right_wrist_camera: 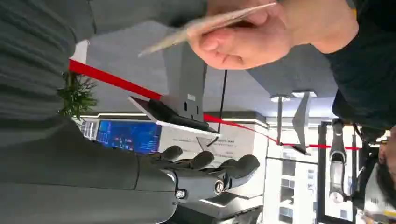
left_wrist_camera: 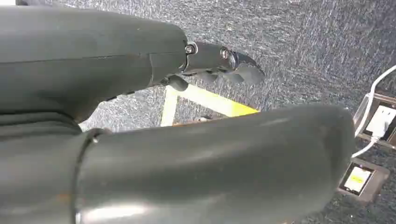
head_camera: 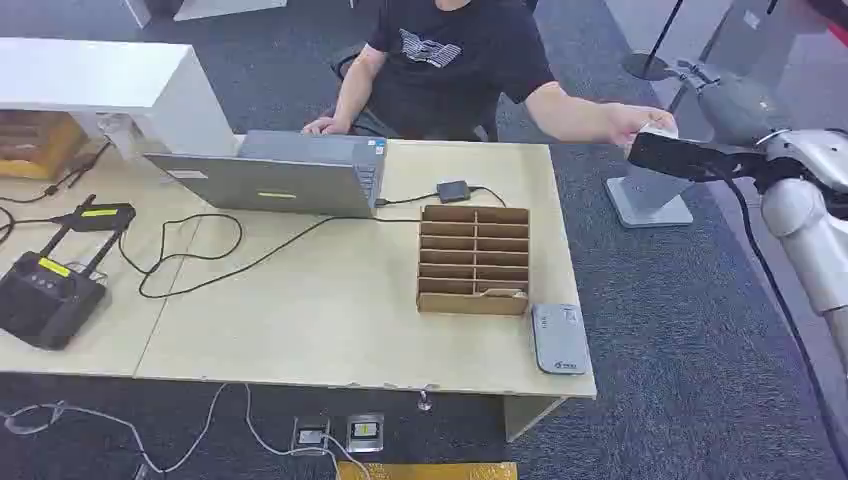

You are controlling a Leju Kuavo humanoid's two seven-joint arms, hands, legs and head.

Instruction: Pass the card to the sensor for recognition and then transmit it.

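A pale wooden desk stands on dark grey carpet, and everything below is placed from it. On the desk, toward its right end, sits a cardboard sorting box with rows of slots; just beside the box, at the desk's front right corner, lies a grey card reader. A grey laptop stands open at the back of the desk with a small black adapter next to it, and black cables loop from there to two black devices with yellow labels at the left end. A white cabinet rises behind the desk's left end. Under the front edge, floor sockets sit in the carpet with white cords running to them.

A person in a black T-shirt sits behind the desk and reaches out past its right end. That person's hand holds the card off the desk, in the air beside the robot's right hand. The right hand has nothing in it, its fingers loosely apart and slightly curled. The left hand hangs low over the carpet in front of the desk, near yellow floor tape; its fingers are open. Beyond the desk's right end stands a grey pole base.
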